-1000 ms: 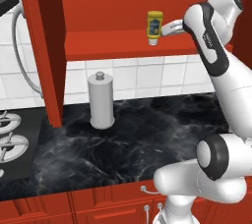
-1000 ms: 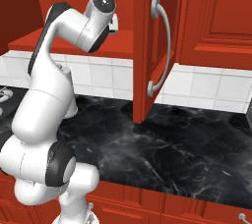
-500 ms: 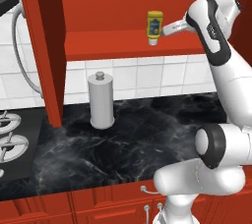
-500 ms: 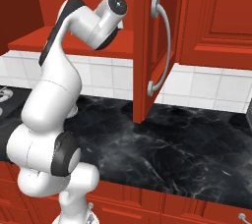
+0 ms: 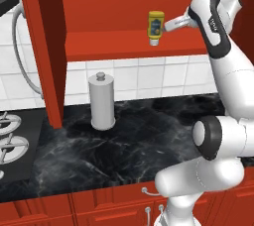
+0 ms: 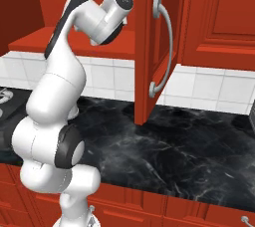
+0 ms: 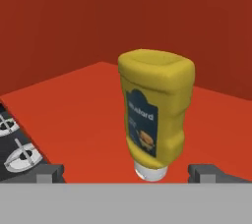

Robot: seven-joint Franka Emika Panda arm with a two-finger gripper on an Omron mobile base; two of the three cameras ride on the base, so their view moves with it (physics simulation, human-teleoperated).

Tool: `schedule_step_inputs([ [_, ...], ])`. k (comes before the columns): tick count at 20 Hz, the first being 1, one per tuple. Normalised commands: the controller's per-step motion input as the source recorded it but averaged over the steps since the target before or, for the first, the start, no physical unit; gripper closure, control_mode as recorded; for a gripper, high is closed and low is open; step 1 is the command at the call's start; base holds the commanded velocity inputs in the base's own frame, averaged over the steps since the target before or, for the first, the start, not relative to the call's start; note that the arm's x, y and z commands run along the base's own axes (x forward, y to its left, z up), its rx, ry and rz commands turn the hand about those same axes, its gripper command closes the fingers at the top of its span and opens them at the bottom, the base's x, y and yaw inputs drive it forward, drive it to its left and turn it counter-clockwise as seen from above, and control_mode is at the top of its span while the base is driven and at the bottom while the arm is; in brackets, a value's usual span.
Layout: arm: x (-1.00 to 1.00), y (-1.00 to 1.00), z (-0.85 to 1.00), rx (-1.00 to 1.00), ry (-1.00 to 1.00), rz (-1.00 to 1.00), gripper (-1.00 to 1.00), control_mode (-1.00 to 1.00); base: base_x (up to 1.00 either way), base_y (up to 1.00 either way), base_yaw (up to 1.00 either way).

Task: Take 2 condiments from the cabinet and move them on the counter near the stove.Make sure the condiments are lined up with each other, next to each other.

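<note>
Stove [image 5: 12, 143]: far left of the bottle, set into the counter; silver burner grates also show low and left of the bottle in the hand view.
Grey cylinder [image 5: 102, 102]: upright on the counter [image 5: 149, 136], below and left of the bottle, just right of the cabinet's side panel.
Cabinet [image 5: 134, 46]: open; its red shelf carries the bottle. In the right base view its door [image 6: 149, 47] hangs open, silver handle facing out.
Yellow bottle [image 5: 156, 27]: stands cap-down on the shelf near the front edge, blue label toward the camera. In the hand view the bottle [image 7: 155, 120] is upright and centred, white cap on the shelf.
Gripper [image 5: 166, 25]: level with the bottle, just to its right, pointing at it. In the hand view the two fingertips [image 7: 49, 171] sit wide apart either side of the bottle's base, spread, touching nothing.
Arm: rises from the lower right, well right of the bottle, bending over toward the shelf.
</note>
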Motion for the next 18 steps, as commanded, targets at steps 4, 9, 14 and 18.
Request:
schedule_step_inputs([
  [4, 0.20, 0.00, 0.01, 0.00, 0.00, 0.00, -1.00, -1.00, 0.00, 0.00, 0.00],
  [9, 0.24, -0.01, 0.00, 0.00, 0.00, 0.04, -1.00, -1.00, 0.00, 0.00, 0.00],
  [14, 0.29, -0.03, 0.00, 0.00, 0.00, 0.09, -1.00, -1.00, 0.00, 0.00, 0.00],
  [18, 0.14, -0.02, 0.00, 0.00, 0.00, 0.08, -1.00, -1.00, 0.00, 0.00, 0.00],
])
